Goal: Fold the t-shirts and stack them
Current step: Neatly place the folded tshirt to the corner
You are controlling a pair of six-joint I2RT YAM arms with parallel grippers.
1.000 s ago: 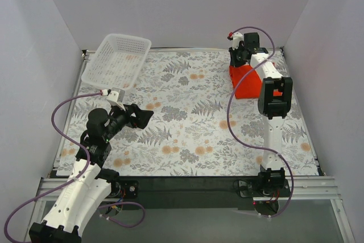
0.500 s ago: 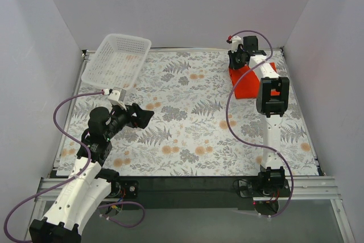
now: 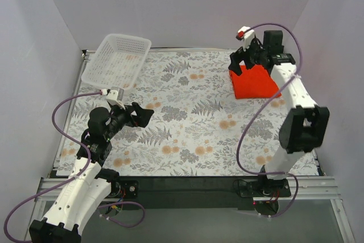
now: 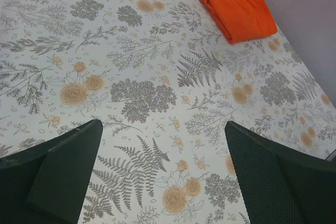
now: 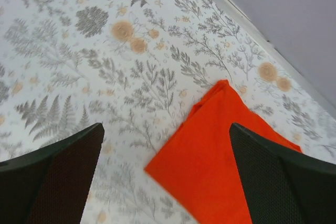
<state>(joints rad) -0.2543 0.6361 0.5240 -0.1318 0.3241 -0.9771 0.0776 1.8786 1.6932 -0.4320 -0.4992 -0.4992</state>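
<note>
One orange-red t-shirt [image 3: 256,83] lies folded into a flat rectangle at the far right of the flowered table. In the left wrist view the t-shirt [image 4: 236,10] shows far off at the top. My right gripper [image 3: 242,61] hovers open over its far left corner and holds nothing. Between its fingers, the right wrist view shows the t-shirt [image 5: 226,156] below my right gripper [image 5: 165,125], not touched. My left gripper [image 3: 145,116] hangs open above the left part of the table. Only bare tablecloth shows between the fingers of my left gripper [image 4: 163,123].
A white mesh basket [image 3: 128,37] stands tilted at the far left corner, partly over the table's edge. White walls close in the back and both sides. Purple cables loop from both arms.
My right gripper has opened, let go of the t-shirt and risen. Its arm has swung out to the right. The t-shirt now lies flat. The left arm has barely moved.
</note>
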